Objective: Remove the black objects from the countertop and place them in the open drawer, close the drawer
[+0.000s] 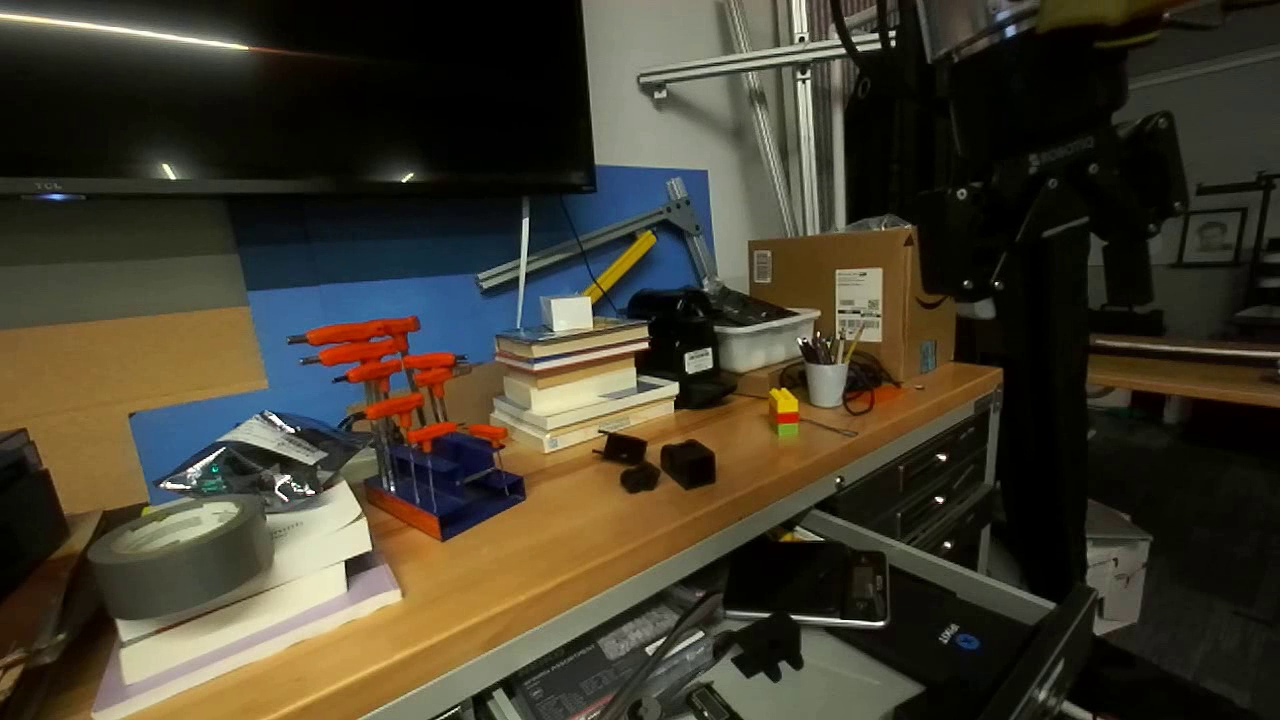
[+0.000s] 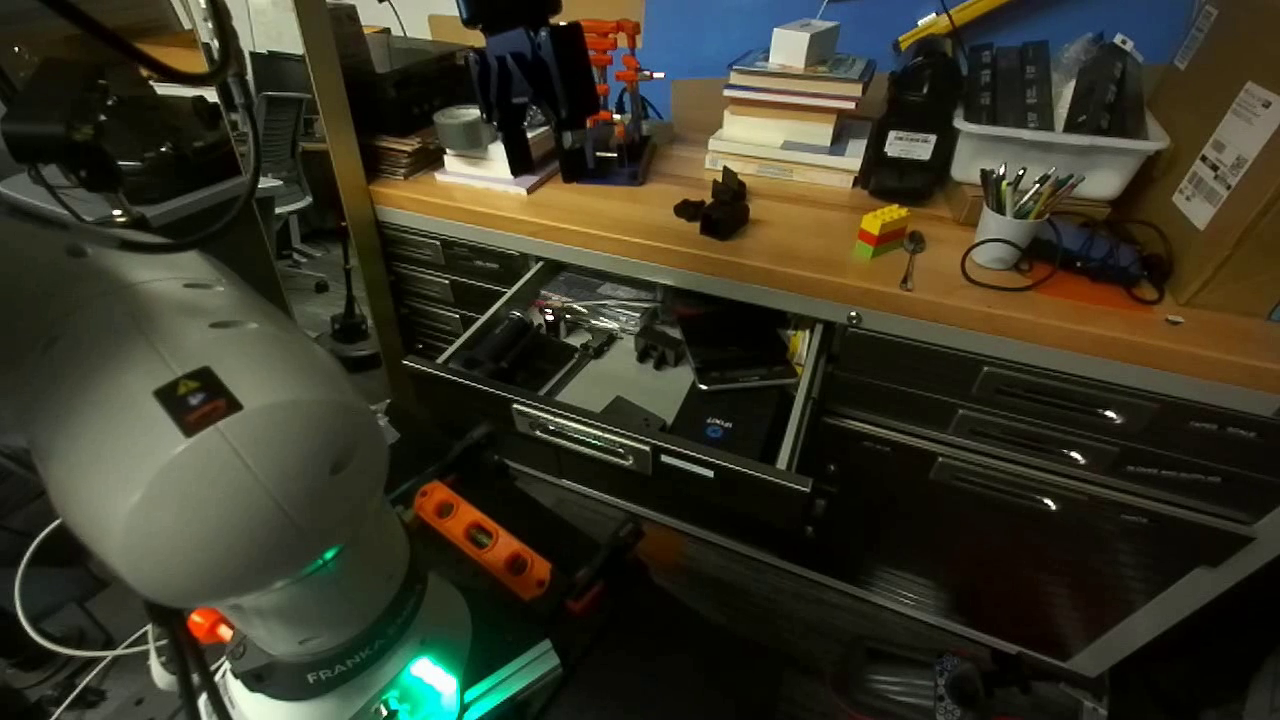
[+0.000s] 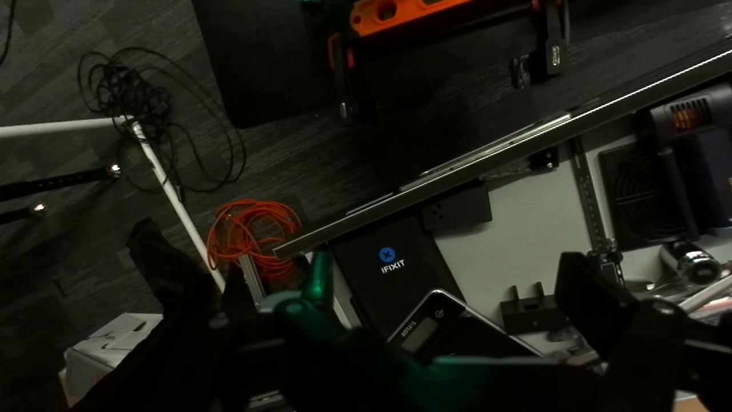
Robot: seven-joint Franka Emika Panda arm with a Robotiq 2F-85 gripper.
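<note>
The fingers (image 3: 589, 300) stand wide apart across the lower half of the wrist view. In an exterior view the black objects (image 2: 724, 217) sit bunched together at upper centre, on the wooden surface (image 2: 800, 238); below them, mid-frame, the drawer (image 2: 690, 490) stands open, a black iFixit case (image 3: 394, 280) and a flat Taylor device (image 3: 437, 329) lying inside it.

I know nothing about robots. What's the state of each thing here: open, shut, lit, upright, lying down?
Wide drawer: open
Neighbouring top drawer: looks shut
Gripper: open, holding nothing
Black objects: lying on the countertop, not in the drawer
Base light: lit green
Television: dark screen, small blue light lit
Pen cup: upright, holding pens
Tape roll: lying flat
Toy bricks: stacked
Spoon: lying flat
Scale: in the drawer, no reading visible
</note>
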